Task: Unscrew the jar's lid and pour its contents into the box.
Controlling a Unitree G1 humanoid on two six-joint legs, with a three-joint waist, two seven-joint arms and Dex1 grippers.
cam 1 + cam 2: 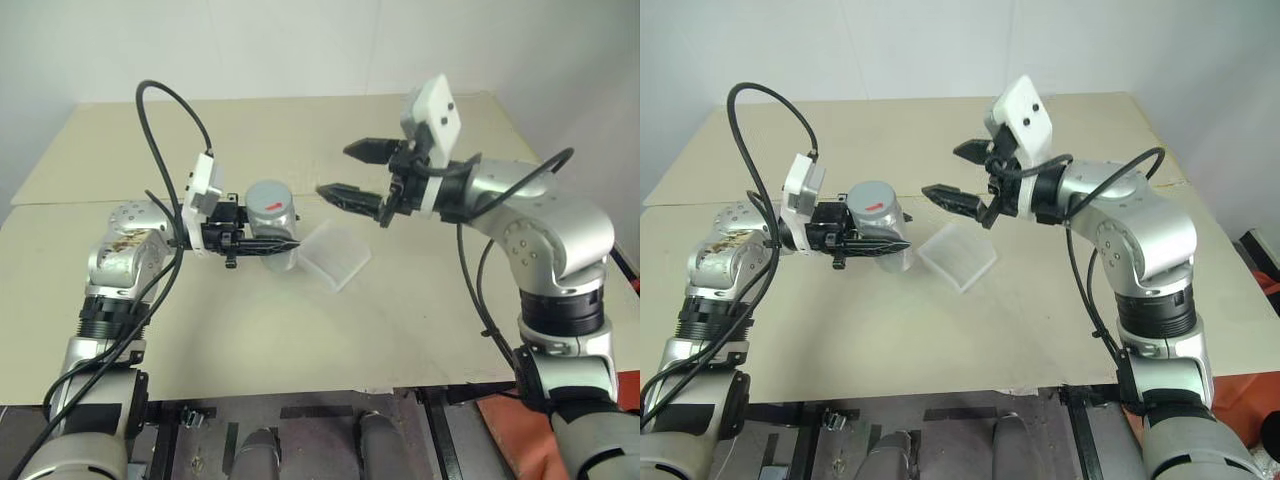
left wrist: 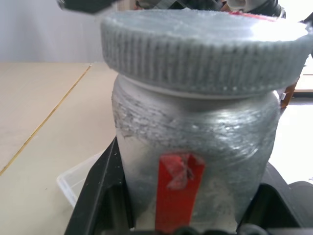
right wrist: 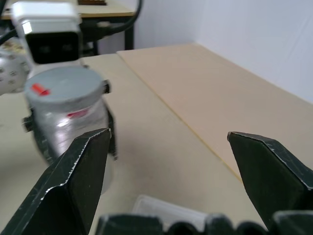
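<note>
The left claw (image 1: 262,245) is clamped on the jar (image 1: 272,225), holding it upright above the bench (image 1: 420,300), left of the middle of the scene. The lid (image 1: 270,198) sits on top of the jar, grey and ribbed at its edge, with a small red mark on its flat face. A red strip runs down the jar's side between the claw's fingers (image 2: 100,196). The right claw (image 1: 358,172) hangs to the right of the jar and apart from it, its two black fingers spread wide with nothing between them, pointing left toward the lid. The box (image 1: 335,255) lies on the bench just right of the jar, below and between the two claws. The box does not touch the jar.
</note>
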